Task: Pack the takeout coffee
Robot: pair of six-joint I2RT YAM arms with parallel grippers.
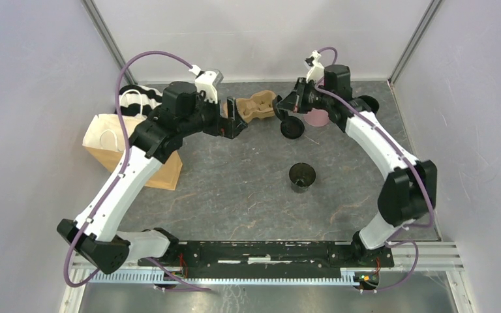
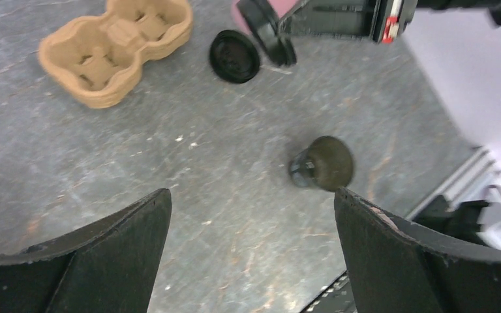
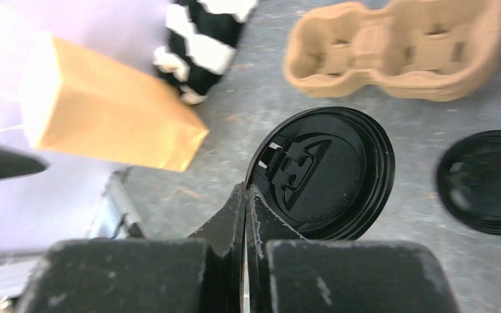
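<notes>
One black cup (image 1: 302, 176) stands lidless at mid-table; it also shows in the left wrist view (image 2: 323, 163). My right gripper (image 1: 286, 111) (image 3: 246, 189) is shut on the rim of a round black lid (image 3: 323, 173) and holds it tilted above the table, beside the pink cup. A second black lid (image 1: 292, 128) (image 3: 486, 182) (image 2: 235, 57) lies flat on the table just below it. My left gripper (image 1: 231, 124) (image 2: 251, 195) is open and empty, hovering left of the lids. A dark round thing (image 1: 367, 103) behind the right arm may be the second cup; I cannot tell.
The brown pulp carrier (image 1: 256, 106) (image 2: 114, 49) (image 3: 398, 49) lies at the back centre. A pink cup (image 1: 316, 117) stands right of it. A brown paper bag (image 1: 127, 150) (image 3: 104, 111) stands at the left, with a black-and-white striped thing (image 1: 140, 98) behind it.
</notes>
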